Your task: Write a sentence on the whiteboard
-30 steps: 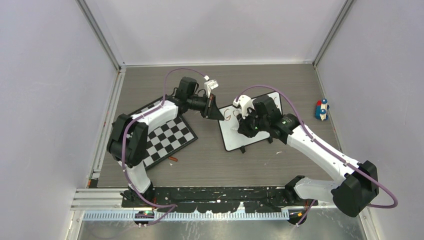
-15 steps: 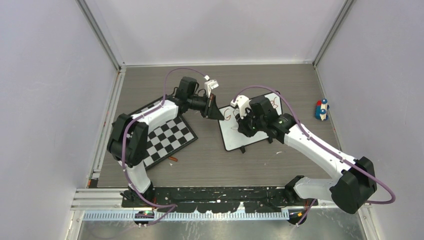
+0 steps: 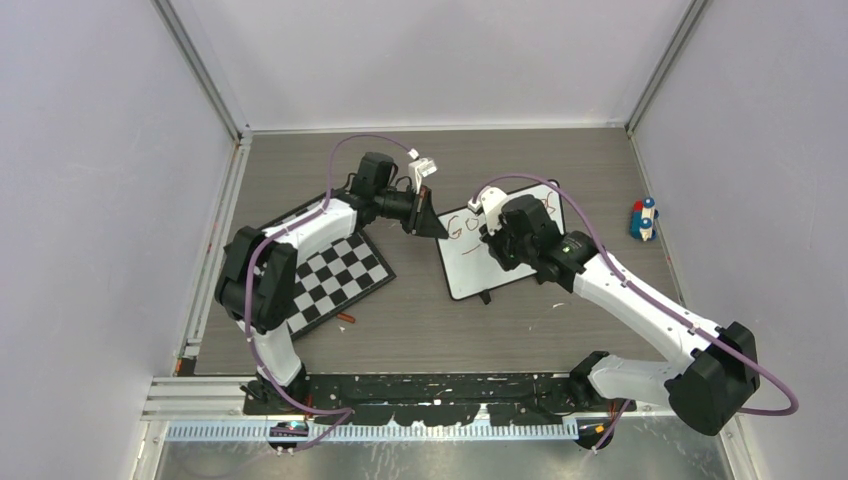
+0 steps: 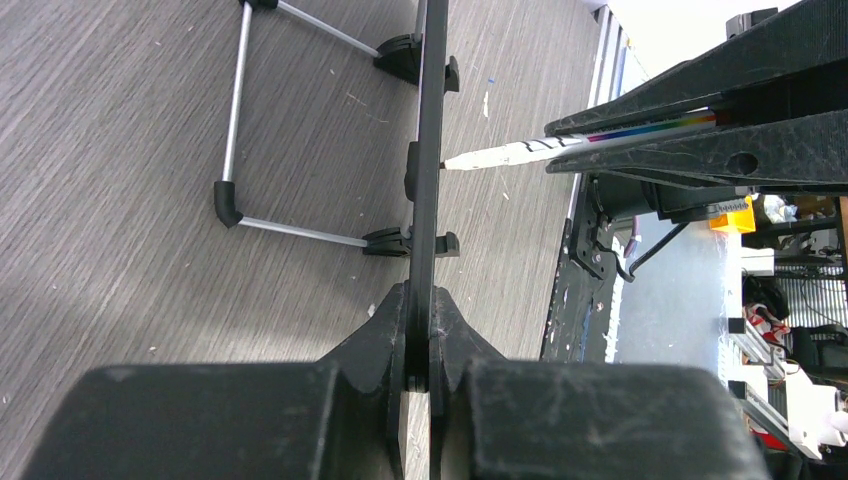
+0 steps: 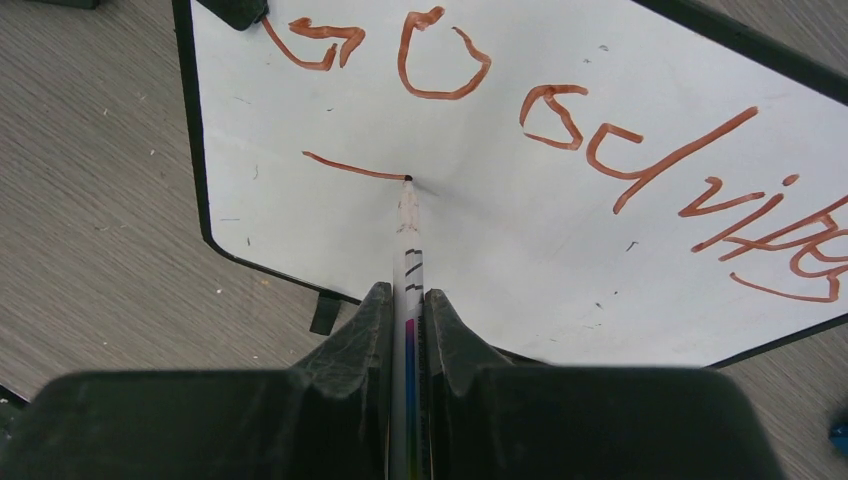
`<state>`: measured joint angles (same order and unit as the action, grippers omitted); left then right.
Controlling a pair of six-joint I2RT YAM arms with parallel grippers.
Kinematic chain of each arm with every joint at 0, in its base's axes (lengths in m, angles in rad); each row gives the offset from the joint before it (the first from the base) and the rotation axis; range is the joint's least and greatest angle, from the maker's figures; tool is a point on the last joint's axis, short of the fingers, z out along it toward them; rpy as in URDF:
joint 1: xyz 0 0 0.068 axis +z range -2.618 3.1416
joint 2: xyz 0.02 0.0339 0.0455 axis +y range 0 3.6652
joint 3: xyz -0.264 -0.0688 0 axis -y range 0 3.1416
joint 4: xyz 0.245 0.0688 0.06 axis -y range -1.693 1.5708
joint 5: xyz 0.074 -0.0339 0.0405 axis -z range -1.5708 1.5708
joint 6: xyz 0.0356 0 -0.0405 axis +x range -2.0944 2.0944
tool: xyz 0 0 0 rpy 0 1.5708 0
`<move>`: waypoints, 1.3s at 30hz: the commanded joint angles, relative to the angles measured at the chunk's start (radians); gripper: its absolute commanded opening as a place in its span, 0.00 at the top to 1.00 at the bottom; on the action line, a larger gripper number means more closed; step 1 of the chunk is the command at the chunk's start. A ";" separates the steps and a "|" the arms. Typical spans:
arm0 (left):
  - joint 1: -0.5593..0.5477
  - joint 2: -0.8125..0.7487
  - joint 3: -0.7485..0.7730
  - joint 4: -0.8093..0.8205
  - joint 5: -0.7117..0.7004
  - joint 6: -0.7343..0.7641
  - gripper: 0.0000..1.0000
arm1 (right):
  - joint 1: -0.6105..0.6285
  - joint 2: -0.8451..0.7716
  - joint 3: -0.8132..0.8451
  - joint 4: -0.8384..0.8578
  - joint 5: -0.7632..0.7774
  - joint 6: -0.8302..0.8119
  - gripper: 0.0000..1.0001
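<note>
The whiteboard (image 3: 468, 272) stands tilted on the table, and my left gripper (image 3: 436, 229) is shut on its left edge. The left wrist view shows the whiteboard (image 4: 431, 150) edge-on between that gripper's (image 4: 421, 300) closed jaws. My right gripper (image 5: 407, 295) is shut on a white marker (image 5: 408, 232) whose tip touches the whiteboard (image 5: 560, 270). The sentence (image 5: 560, 125) runs in red-brown letters along the top, reading roughly "Good vibes". Below it, a short stroke (image 5: 352, 168) ends at the marker tip. From above, the right gripper (image 3: 498, 247) covers part of the board.
A black-and-white checkerboard (image 3: 340, 272) lies left of the whiteboard, under the left arm. A small blue and red toy (image 3: 643, 219) sits near the right wall. A small orange piece (image 3: 346, 318) lies in front of the checkerboard. The board's wire stand (image 4: 236, 120) rests behind it.
My right gripper has shifted slightly right and back along the board, uncovering the letters at its top left. The left arm has stayed put.
</note>
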<state>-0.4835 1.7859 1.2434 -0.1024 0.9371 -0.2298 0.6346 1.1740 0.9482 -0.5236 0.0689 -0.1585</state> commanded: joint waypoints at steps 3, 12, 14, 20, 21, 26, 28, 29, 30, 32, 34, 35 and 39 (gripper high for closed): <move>-0.003 0.007 0.036 -0.019 -0.023 0.011 1.00 | -0.005 -0.037 0.018 0.030 -0.051 -0.020 1.00; -0.003 0.011 0.041 -0.022 -0.017 0.013 1.00 | -0.005 -0.020 0.054 0.050 -0.151 0.007 1.00; -0.003 0.010 0.041 -0.023 -0.014 0.016 1.00 | -0.005 -0.014 0.047 0.072 -0.122 0.008 1.00; -0.002 0.011 0.042 -0.029 -0.014 0.022 1.00 | -0.004 0.006 0.020 0.122 -0.078 0.006 1.00; -0.003 0.011 0.042 -0.029 -0.014 0.023 1.00 | -0.004 0.008 0.015 0.124 -0.075 0.004 1.00; -0.003 0.013 0.044 -0.033 -0.014 0.027 1.00 | -0.006 0.016 0.005 0.099 -0.081 -0.011 1.00; -0.002 0.015 0.045 -0.035 -0.014 0.029 1.00 | -0.005 0.013 0.000 0.083 -0.090 -0.017 1.00; -0.003 0.015 0.047 -0.035 -0.013 0.029 1.00 | -0.004 0.011 -0.003 0.075 -0.098 -0.021 1.00; -0.003 0.016 0.047 -0.036 -0.014 0.029 1.00 | -0.005 0.008 -0.005 0.066 -0.106 -0.025 1.00; -0.003 0.018 0.049 -0.038 -0.014 0.031 1.00 | -0.005 0.006 -0.006 0.043 -0.125 -0.033 1.00; -0.003 0.019 0.052 -0.040 -0.014 0.030 1.00 | -0.005 0.008 -0.009 0.024 -0.141 -0.040 1.00; -0.003 0.020 0.052 -0.041 -0.013 0.030 1.00 | -0.004 0.011 -0.009 0.014 -0.145 -0.044 1.00; -0.003 0.022 0.057 -0.045 -0.014 0.032 1.00 | -0.005 0.018 -0.014 -0.010 -0.149 -0.059 1.00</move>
<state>-0.4835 1.7950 1.2606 -0.1230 0.9436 -0.2157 0.6312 1.1858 0.9363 -0.5129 -0.0593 -0.1890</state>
